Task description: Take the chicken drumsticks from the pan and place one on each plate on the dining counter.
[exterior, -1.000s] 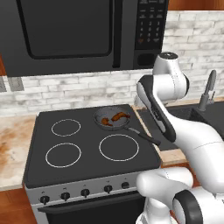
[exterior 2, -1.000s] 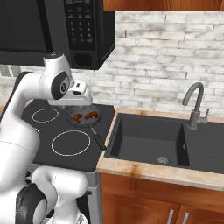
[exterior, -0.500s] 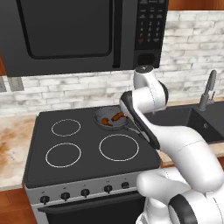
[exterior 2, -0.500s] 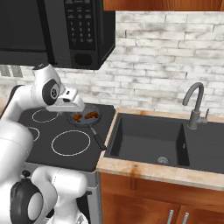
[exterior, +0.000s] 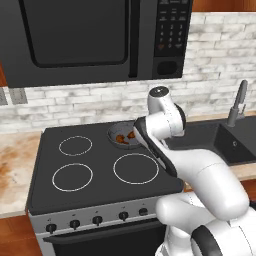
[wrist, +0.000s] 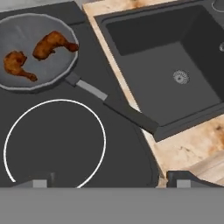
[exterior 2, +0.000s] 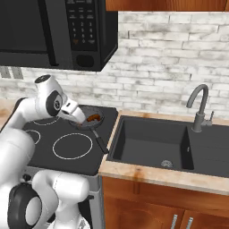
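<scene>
The pan (wrist: 37, 50) sits on the stove's back right burner, its long black handle (wrist: 109, 103) pointing toward the sink. Two reddish-brown chicken drumsticks (wrist: 54, 43) (wrist: 17, 63) lie side by side inside it. From the base views, the pan (exterior: 122, 136) (exterior 2: 93, 118) shows partly behind the hand. My gripper (wrist: 111, 181) (exterior 2: 79, 119) hovers over the stove just in front of the pan, above the handle. Its fingertips (wrist: 39, 181) stand wide apart, open, with nothing between them. The plates and the dining counter are out of view.
A dark sink (exterior 2: 152, 143) with a curved faucet (exterior 2: 199, 105) lies right of the stove, across a narrow strip of stone worktop (wrist: 183, 151). A black microwave (exterior: 95, 35) hangs low over the cooktop. The front right burner ring (wrist: 54, 142) is bare.
The arm has swung left and down from beside the stove, bringing the hand over the pan's near side. The fingers stay open.
</scene>
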You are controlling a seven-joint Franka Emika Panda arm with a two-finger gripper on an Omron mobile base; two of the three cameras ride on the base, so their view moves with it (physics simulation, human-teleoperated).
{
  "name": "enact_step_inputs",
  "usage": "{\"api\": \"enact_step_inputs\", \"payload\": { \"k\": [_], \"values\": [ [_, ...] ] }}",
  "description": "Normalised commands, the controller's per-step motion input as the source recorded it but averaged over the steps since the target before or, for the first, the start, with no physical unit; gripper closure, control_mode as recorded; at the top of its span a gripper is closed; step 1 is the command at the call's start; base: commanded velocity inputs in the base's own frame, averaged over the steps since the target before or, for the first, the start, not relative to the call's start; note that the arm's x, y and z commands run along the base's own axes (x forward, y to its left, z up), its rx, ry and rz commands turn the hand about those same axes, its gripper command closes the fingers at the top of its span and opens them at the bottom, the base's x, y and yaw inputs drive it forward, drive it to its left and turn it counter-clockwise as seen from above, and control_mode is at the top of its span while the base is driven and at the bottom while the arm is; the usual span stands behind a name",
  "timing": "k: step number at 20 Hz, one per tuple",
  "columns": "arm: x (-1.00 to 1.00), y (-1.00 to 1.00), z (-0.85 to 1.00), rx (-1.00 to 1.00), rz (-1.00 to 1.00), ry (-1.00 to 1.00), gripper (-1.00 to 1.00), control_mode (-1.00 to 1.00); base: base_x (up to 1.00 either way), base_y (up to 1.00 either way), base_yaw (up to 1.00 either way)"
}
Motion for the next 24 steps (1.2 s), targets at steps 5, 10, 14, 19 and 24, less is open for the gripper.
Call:
{"api": "enact_step_inputs", "payload": {
  "k": [5,10,14,19,24],
  "values": [
    [0.5,0.0,-0.2,0.17,-0.31,0.0,-1.0,-1.0,0.0,0.0,0.0],
    [0.34,0.0,-0.2,0.17,-0.24,0.0,-1.0,-1.0,0.0,0.0,0.0],
    [0.33,0.02,-0.14,0.17,-0.24,-0.05,-1.0,-1.0,0.0,0.0,0.0],
    [0.45,0.1,-0.08,0.14,-0.17,-0.08,-1.0,-1.0,0.0,0.0,0.0],
    [0.4,0.14,-0.24,0.0,-0.04,-0.03,-1.0,-1.0,0.0,0.0,0.0]
  ]
}}
